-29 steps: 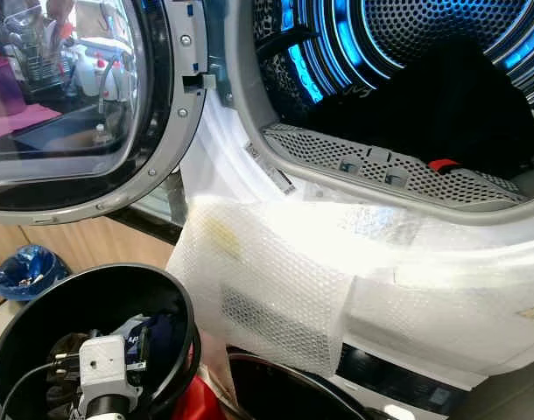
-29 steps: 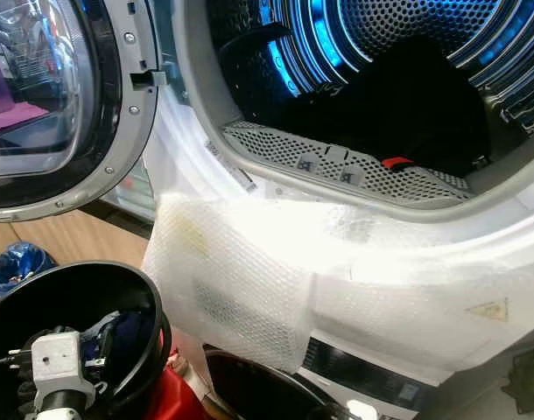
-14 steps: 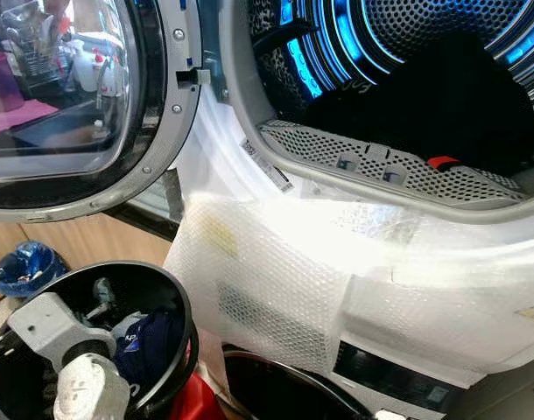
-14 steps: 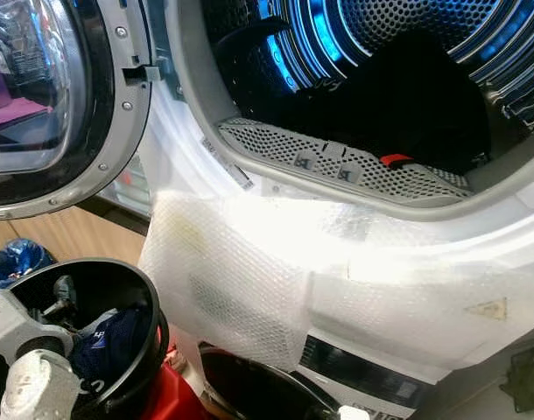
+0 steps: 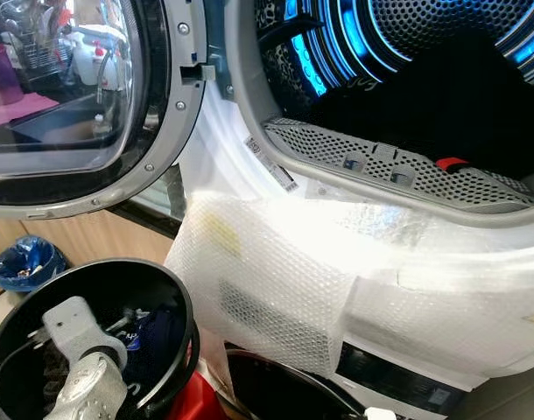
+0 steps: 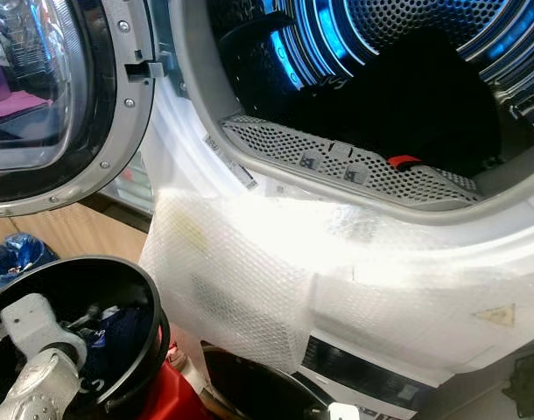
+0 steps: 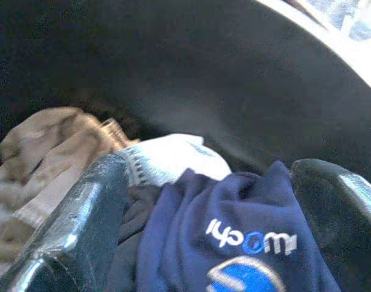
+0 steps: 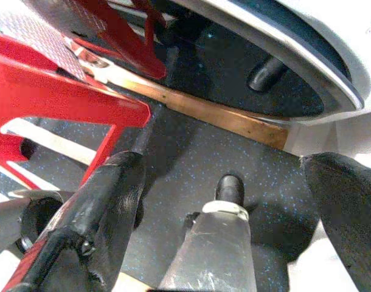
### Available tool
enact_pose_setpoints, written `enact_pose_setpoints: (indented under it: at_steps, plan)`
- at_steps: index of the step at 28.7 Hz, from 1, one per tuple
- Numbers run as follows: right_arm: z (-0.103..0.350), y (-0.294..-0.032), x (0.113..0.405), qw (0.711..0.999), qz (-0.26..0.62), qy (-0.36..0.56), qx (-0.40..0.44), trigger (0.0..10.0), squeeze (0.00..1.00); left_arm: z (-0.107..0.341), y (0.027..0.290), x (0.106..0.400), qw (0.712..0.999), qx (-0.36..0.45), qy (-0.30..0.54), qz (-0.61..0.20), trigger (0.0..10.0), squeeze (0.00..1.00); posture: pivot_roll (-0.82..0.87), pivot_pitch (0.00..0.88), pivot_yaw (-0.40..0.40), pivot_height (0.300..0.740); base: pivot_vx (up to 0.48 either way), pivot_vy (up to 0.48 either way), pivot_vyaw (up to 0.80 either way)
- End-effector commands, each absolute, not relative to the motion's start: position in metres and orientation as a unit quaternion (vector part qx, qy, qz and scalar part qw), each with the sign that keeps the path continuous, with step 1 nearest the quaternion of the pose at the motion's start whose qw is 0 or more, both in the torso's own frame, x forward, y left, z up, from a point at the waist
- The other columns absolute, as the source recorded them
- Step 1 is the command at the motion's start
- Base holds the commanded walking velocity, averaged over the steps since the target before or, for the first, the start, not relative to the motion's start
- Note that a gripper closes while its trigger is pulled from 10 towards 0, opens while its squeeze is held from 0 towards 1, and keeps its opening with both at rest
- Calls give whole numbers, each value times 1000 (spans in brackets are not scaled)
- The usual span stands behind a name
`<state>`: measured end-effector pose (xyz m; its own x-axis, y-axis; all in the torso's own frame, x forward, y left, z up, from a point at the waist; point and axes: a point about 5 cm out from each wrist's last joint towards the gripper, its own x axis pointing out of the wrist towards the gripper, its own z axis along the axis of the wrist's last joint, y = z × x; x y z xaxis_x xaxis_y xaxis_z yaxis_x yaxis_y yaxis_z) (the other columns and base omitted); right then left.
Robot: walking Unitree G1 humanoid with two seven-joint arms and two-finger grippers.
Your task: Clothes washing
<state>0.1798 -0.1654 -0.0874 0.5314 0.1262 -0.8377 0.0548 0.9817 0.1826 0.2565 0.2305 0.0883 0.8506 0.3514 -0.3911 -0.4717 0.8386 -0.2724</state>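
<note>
A black bucket (image 5: 184,302) stands at the lower left and holds a navy garment (image 7: 234,243) with a white and blue logo, a white piece (image 7: 167,155) and a tan piece (image 7: 39,152). My left gripper (image 7: 210,243) is down inside the bucket, open, one finger on each side of the navy garment. The arm (image 5: 83,350) enters the bucket from above. Above, the washing machine drum (image 5: 354,35) glows blue and holds a dark heap of clothes (image 5: 442,105). My right gripper (image 8: 222,201) hangs open low over the dark speckled floor.
The round machine door (image 5: 66,105) stands swung open to the left. Bubble wrap (image 5: 276,271) covers the machine's front below the opening. A second dark door (image 5: 284,385) sits underneath. A blue bag (image 5: 26,262) lines a small bin in front of a wooden panel, and a red frame (image 8: 52,91) stands near the right gripper.
My left arm has turned and tilted in the bucket, bringing its fingers down around the navy garment. The head view has shifted slightly.
</note>
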Motion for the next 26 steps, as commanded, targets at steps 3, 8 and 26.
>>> enact_pose_setpoints:
  at_steps: [3, 8, 26]
  plan:
    - [-89, -167, 176, 867, 17, 491, 88, 10000, 0, 81, 230, 259, 954, -138, 182, 195, 10000, 1000, 7, 19, -55, 740, 0, 0, 0]
    - [-88, -166, 178, 868, 21, 489, 84, 10000, 0, 79, 228, 265, 956, -145, 189, 174, 10000, 1000, 5, 7, -59, 740, 0, 0, 0]
    - [-90, -172, 174, 866, 33, 496, 55, 10000, 0, 62, 195, 264, 938, -142, 293, 117, 10000, 0, -33, 51, -70, 740, 0, 0, 0]
